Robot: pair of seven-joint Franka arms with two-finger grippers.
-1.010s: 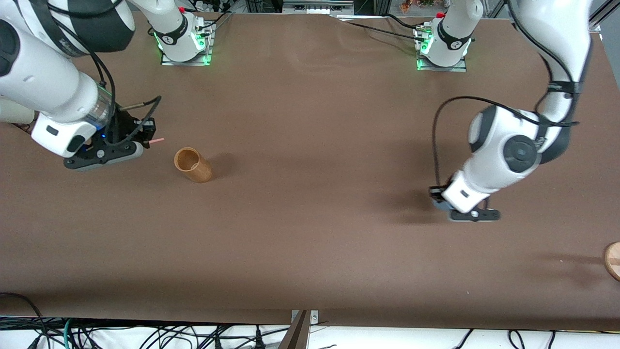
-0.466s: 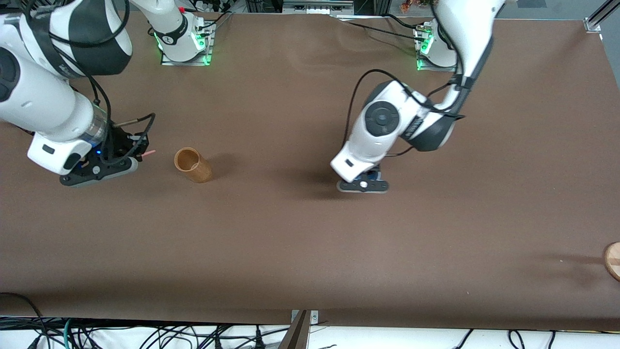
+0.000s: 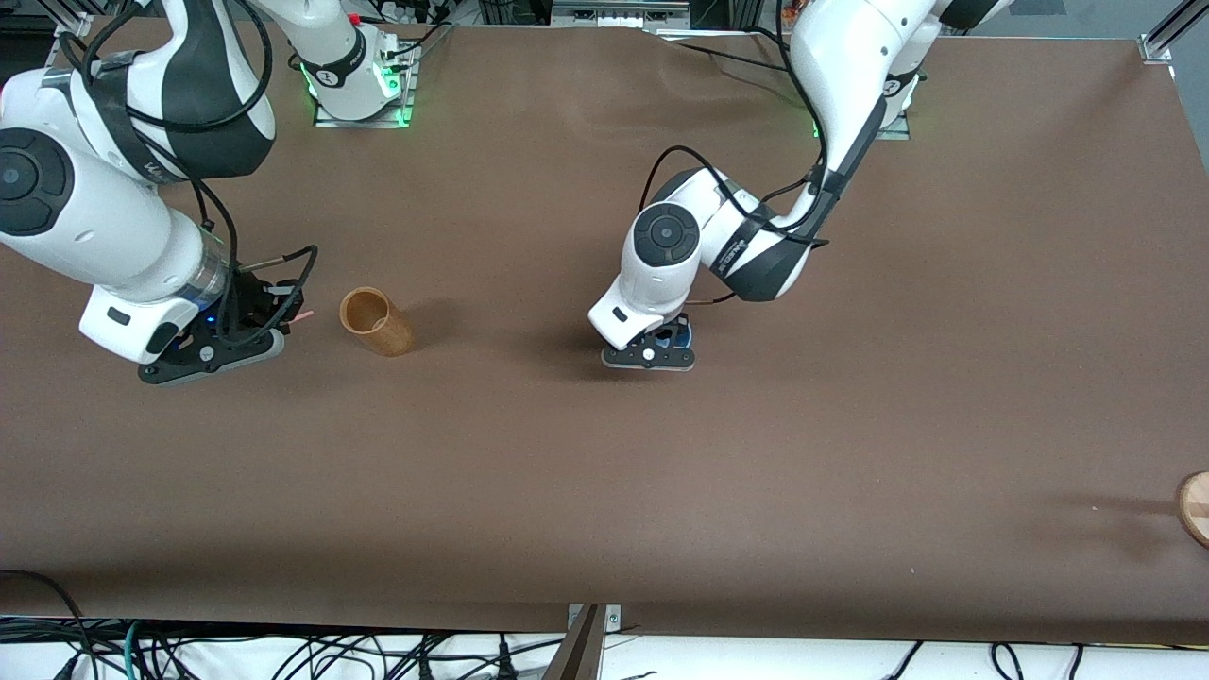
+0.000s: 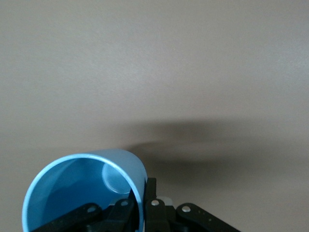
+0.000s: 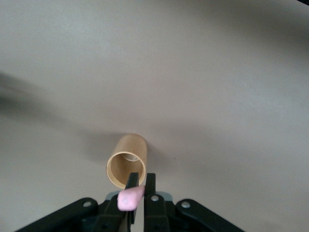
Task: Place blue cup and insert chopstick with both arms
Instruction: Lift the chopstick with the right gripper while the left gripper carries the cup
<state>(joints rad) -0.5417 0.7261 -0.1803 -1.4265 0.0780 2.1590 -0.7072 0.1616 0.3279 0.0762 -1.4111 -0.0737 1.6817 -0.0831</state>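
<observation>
The blue cup (image 4: 82, 193) hangs in my left gripper (image 4: 144, 186), whose fingers are shut on its wall, one inside and one outside. In the front view the left gripper (image 3: 664, 344) is low over the middle of the table, and only a sliver of the cup (image 3: 680, 332) shows under the hand. My right gripper (image 5: 140, 180) is shut on the pink chopstick (image 5: 130, 198). In the front view the right gripper (image 3: 274, 321) is beside the tan wooden holder (image 3: 376, 321), toward the right arm's end, and the chopstick's tip (image 3: 302, 316) points at the holder. The holder (image 5: 126, 166) stands upright with its mouth open.
A round wooden object (image 3: 1195, 507) lies at the table's edge at the left arm's end, near the front camera. The two arm bases (image 3: 357, 80) stand along the table's top edge. The brown table (image 3: 604, 472) is bare nearer the camera.
My left arm has swung from the left arm's end of the table to the middle, carrying the cup. My right gripper has moved slightly toward the holder and nearer the camera.
</observation>
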